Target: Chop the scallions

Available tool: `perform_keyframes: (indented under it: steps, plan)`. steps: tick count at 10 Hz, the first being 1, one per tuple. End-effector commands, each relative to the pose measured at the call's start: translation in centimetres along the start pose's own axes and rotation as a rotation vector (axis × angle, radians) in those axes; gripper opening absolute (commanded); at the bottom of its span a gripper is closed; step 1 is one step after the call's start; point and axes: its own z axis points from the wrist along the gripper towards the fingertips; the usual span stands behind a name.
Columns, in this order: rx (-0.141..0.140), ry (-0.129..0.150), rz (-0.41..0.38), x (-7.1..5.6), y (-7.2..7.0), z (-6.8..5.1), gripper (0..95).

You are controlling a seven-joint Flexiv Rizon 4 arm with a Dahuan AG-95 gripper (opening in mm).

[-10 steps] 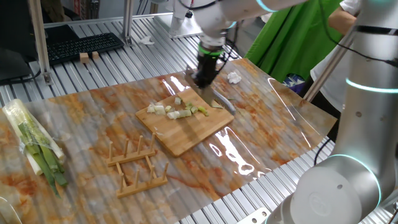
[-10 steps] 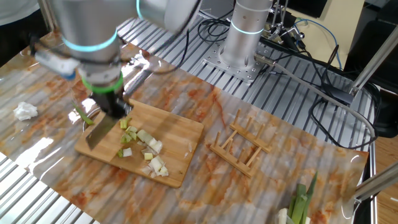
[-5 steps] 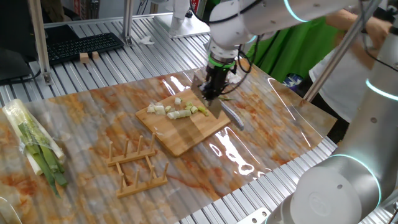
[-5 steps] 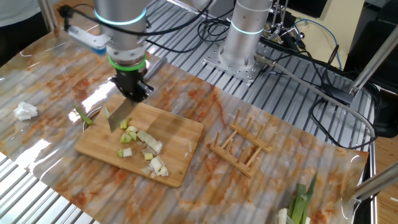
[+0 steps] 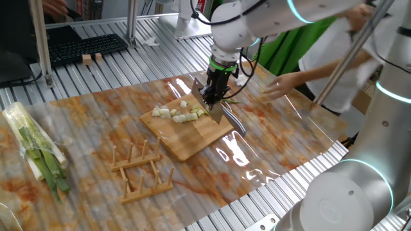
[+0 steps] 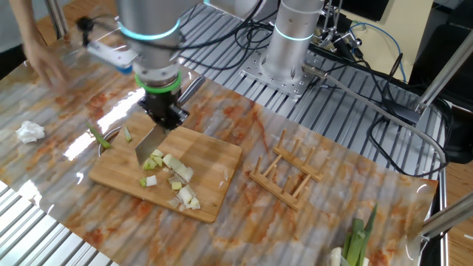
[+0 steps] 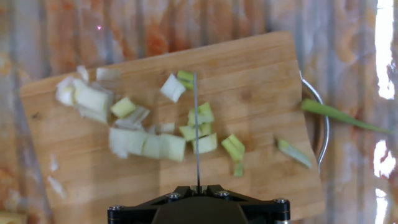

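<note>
Hand [image 5: 214, 96] is clamped on a knife [image 6: 150, 142], blade pointing down over the wooden board [image 5: 199, 131]. In the hand view the blade [image 7: 197, 134] shows edge-on as a thin vertical line at frame centre, running down to the hand housing at the bottom edge.

Scallions [image 7: 140, 134] are already in chunks, scattered across the board: pale white pieces on the left of the hand view, greener bits [image 7: 233, 148] right of the blade. Blade sits over the green pieces near centre; can't tell if it touches them or the board.

In the other fixed view the chunks [image 6: 171, 174] lie in the lower-left part of the frame, blade tip just at the nearest ones. A thin green leaf scrap [image 7: 339, 114] lies off the board's right end in the hand view, across a metal loop handle [image 7: 318, 127]. Another green piece [image 6: 127, 134] sits on the board near that end.

A wooden rack [image 5: 138, 165] stands lower left of the board in one fixed view. Wrapped bundle of stalks [image 5: 35, 151] is at far left. Crumpled white tissue [image 6: 30, 131] is on the counter at left edge. A person's hand [image 5: 277, 86] reaches in over the counter, upper right.
</note>
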Motion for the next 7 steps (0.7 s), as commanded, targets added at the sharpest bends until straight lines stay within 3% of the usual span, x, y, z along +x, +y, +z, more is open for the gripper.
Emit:
perform_keyframes:
  steps: [1,7]
  plan:
    - [0.005,0.002,0.017,-0.2,0.5,0.0,0.0]
    - [-0.015,-0.005,0.024,0.4,1.7,0.7,0.0]
